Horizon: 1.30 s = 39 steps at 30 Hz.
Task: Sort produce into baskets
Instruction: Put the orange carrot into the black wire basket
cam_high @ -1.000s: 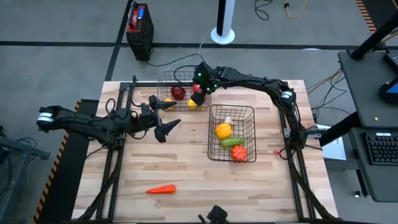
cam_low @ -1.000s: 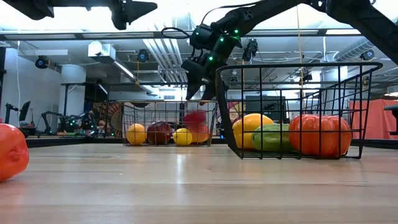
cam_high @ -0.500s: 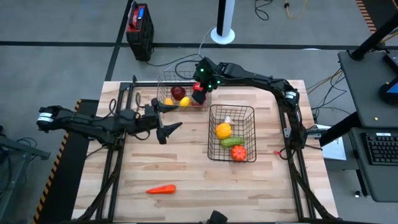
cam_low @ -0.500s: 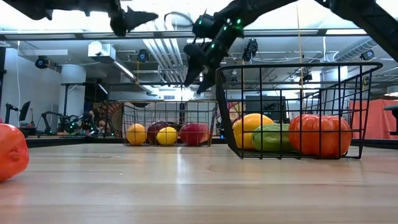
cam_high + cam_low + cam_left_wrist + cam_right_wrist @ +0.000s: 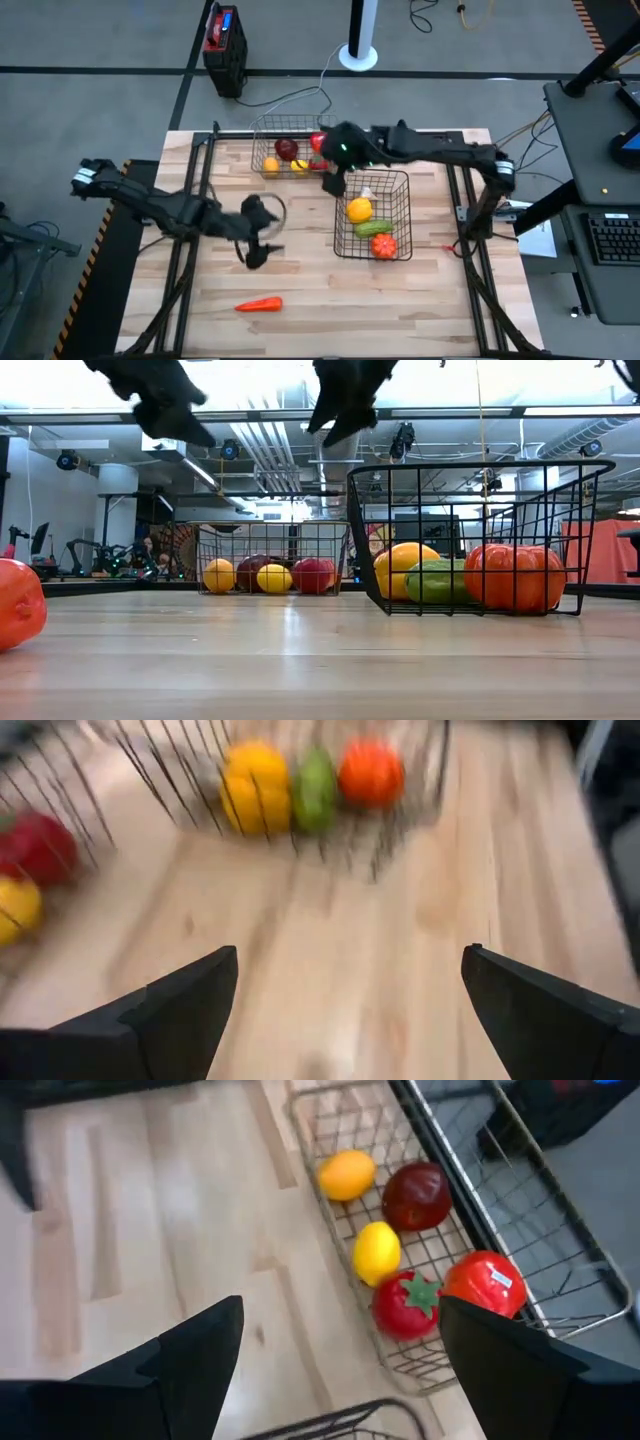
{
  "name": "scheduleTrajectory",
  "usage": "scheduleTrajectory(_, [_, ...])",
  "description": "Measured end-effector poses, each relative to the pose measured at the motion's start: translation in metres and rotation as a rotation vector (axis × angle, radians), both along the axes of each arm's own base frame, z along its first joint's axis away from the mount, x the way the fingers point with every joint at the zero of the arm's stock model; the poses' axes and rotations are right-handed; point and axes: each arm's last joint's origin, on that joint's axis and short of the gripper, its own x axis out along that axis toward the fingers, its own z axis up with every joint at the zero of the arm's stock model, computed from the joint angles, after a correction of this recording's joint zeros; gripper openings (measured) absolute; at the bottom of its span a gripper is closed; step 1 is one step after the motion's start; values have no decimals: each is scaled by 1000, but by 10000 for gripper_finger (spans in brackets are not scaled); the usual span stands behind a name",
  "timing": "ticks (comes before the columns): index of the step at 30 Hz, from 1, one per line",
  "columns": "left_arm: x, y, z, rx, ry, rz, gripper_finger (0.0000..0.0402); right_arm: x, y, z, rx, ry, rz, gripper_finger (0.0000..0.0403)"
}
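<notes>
**Carrot left on the near table**

The carrot (image 5: pixel 259 305) lies alone near the table's front edge, outside both baskets. It looks light, hard and smooth, likely to roll; a grip across its thick middle seems safest. The left gripper (image 5: pixel 254 250) hangs just beyond it, fingers wide, empty. Farther on, the right gripper (image 5: pixel 332 184), also wide and empty, hovers between the near basket (image 5: pixel 340 215) and far basket (image 5: pixel 262 140).

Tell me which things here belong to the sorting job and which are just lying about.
Job:
far basket with fruit
near basket with vegetables
carrot loose on the table

Lying about:
red-and-black box on the floor
white pole base
</notes>
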Motion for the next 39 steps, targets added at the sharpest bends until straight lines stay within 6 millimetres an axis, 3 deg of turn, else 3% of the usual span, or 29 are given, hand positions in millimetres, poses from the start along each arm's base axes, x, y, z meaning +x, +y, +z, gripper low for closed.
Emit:
scheduleTrajectory(6, [8,-45,-13,51,293,-92,366,-32,56,14,-94,-46,46,325])
scheduleTrajectory(15, [26,-103,-36,80,560,-111,366,-78,115,5,-117,-188,101,325])
scheduleTrajectory(21, [27,-141,-56,70,620,-116,366,-90,132,-3,-97,-268,99,325])
scheduleTrajectory(28, [19,-172,-76,25,658,-75,366,-90,142,-5,-67,-270,112,325])
scheduleTrajectory(34, [12,-186,-103,36,723,-51,360,-91,150,-6,-59,-270,135,325])
scheduleTrajectory(39, [15,-189,-125,48,797,-22,328,-92,156,-6,-59,-269,157,325])
